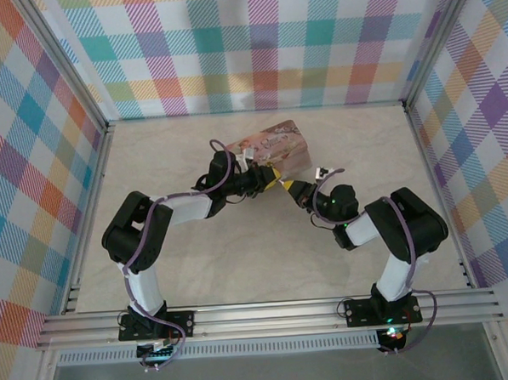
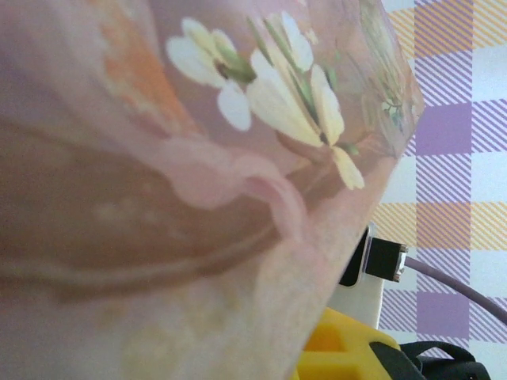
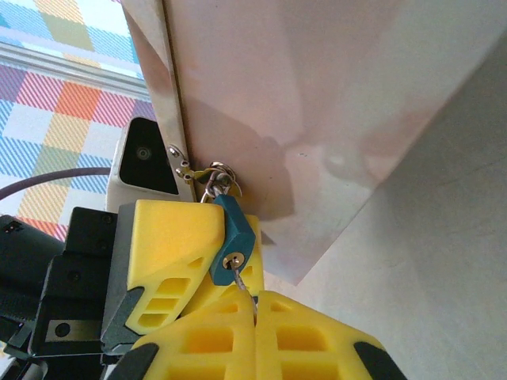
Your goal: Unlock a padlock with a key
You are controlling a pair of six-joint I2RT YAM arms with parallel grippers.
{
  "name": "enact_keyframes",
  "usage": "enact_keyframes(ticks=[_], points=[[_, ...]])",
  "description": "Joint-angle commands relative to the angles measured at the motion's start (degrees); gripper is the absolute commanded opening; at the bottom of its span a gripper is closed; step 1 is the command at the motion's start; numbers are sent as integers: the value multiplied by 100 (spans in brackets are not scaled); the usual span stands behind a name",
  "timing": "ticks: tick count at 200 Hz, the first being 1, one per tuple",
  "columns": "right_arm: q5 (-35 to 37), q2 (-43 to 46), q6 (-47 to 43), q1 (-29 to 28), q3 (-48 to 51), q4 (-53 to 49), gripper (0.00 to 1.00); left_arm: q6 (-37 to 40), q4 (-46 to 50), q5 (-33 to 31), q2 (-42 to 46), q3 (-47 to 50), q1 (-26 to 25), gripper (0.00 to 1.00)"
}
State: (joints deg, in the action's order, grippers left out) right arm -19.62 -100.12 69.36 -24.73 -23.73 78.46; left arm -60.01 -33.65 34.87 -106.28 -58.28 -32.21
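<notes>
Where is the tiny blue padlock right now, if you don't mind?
In the right wrist view, left of centre, the tiny blue padlock hangs off the pink tin box, just above the right gripper.

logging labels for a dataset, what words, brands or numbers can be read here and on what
None readable.
The flowered pink tin shows no readable words.
The blue padlock and the key in it bear no legible mark.
The tin's lid pattern seen from above is too small to tell.

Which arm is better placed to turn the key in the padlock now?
Right. The right gripper is shut on the key, whose tip sits in the padlock keyhole, so a wrist roll should turn it. The left gripper appears to clamp the padlock body, steadying it.
</notes>
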Motion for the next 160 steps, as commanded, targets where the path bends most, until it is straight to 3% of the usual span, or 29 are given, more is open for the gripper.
enact_keyframes(ticks=[1,73,124,160], points=[[-204,-131,-124,-76,-253,232,0,-213,-590,617,63,29,-163,7],[-312,-238,511,-70,-555,232,0,-264,-773,685,77,49,-164,7],[-591,-188,368,-33,-822,232,0,-336,-956,746,55,99,-163,4],[-1044,-263,328,387,-817,232,0,-318,-990,792,81,154,-146,2]])
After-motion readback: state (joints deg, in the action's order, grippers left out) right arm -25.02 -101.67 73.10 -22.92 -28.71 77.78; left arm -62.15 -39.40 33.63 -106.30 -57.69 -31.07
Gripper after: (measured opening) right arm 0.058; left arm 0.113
